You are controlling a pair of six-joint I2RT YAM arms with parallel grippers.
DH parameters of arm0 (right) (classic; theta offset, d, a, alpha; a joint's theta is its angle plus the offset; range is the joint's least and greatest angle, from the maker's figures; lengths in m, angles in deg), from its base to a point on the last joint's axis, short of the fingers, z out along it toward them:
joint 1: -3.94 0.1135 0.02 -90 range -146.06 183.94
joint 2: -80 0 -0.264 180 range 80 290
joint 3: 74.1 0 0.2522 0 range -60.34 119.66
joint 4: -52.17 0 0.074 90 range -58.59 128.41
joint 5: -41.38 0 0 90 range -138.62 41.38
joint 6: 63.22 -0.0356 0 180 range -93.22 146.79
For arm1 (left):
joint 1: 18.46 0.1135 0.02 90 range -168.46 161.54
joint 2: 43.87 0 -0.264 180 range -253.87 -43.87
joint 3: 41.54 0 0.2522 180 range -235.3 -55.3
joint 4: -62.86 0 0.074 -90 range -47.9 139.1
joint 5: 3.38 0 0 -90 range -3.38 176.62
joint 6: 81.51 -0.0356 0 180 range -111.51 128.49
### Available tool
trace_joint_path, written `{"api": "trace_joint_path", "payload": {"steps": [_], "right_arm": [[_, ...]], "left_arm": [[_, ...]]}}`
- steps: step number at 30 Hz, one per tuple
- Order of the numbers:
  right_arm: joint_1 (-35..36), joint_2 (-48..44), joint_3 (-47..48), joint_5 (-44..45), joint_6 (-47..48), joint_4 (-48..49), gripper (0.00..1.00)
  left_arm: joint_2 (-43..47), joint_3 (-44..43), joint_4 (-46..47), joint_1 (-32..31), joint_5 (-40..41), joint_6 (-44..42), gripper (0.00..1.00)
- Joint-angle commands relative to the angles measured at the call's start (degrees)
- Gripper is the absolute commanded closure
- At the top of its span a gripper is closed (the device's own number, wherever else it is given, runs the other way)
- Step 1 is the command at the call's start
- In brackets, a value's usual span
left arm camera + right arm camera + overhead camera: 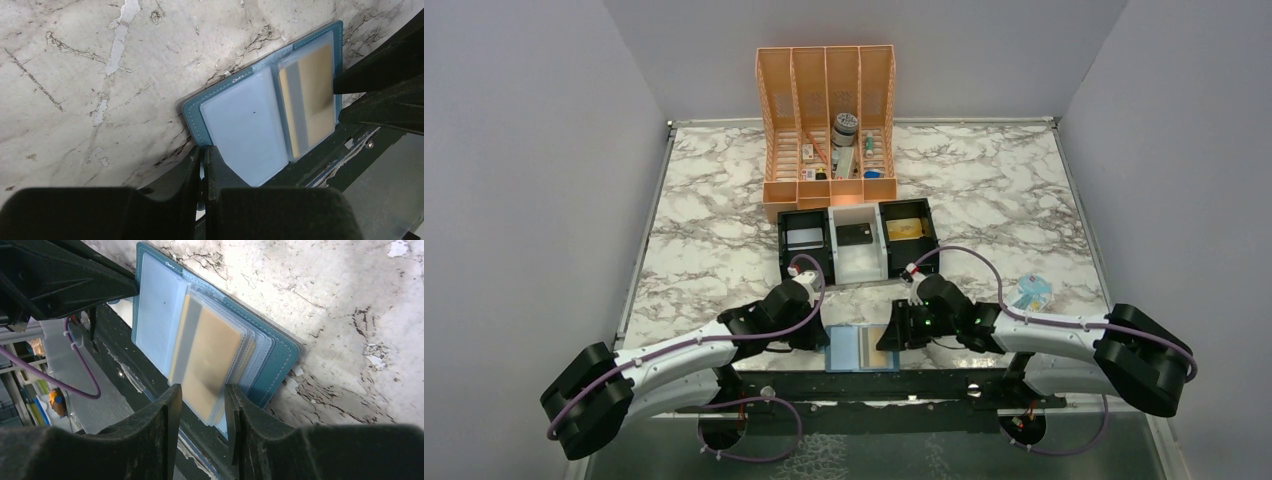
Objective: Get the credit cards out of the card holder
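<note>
Card [210,360], gold-tan, tucked in a clear sleeve of the card holder [272,357]. Lies flat, long axis running away from the near table edge, long side facing the right claw [203,391]. More clear sleeves fanned beneath; filled or not, impossible to tell. Holder spread open on the marble table [724,230], right at the near edge, between the two arms.

Right claw nearer the card: directly at its right long side, jaws partly open, one finger to each side of the sleeve's edge, nothing visibly pinched. Left claw [204,152] at the other, empty-looking panel, jaws all but closed, nipping the holder's left edge and seemingly pinning it down.

Judging from this: probably a straight pull along the card's length, toward the near edge, to slide it free. Hard part, most likely: closing on the card alone, not on the plastic around it.

Farther out, well apart from both claws: black-and-white tray [857,266] with another gold card [904,228] in its right compartment, orange rack [779,120] just behind.
</note>
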Motion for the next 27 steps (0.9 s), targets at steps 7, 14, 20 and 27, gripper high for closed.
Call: {"api": "trace_joint_path", "payload": {"steps": [7,14,20,27], "right_arm": [[0.5,-1.5,3.0,-0.9,3.6,-2.9,0.63],[0.5,-1.4,3.7,-3.3,4.1,-1.4,0.64],[0.5,-1.6,4.6,-4.4,5.3,-1.7,0.64],[0.5,-1.1,5.2,-1.3,4.9,-5.5,0.63]], "left_arm": [[-1.8,-0.5,2.8,-0.4,-0.9,0.0,0.91],[-2.6,-0.9,3.4,-0.4,-1.0,0.0,0.91],[-3.5,-0.8,4.2,-0.5,-1.2,0.1,0.92],[-3.9,-0.7,4.7,-0.6,-1.2,0.2,0.92]]}}
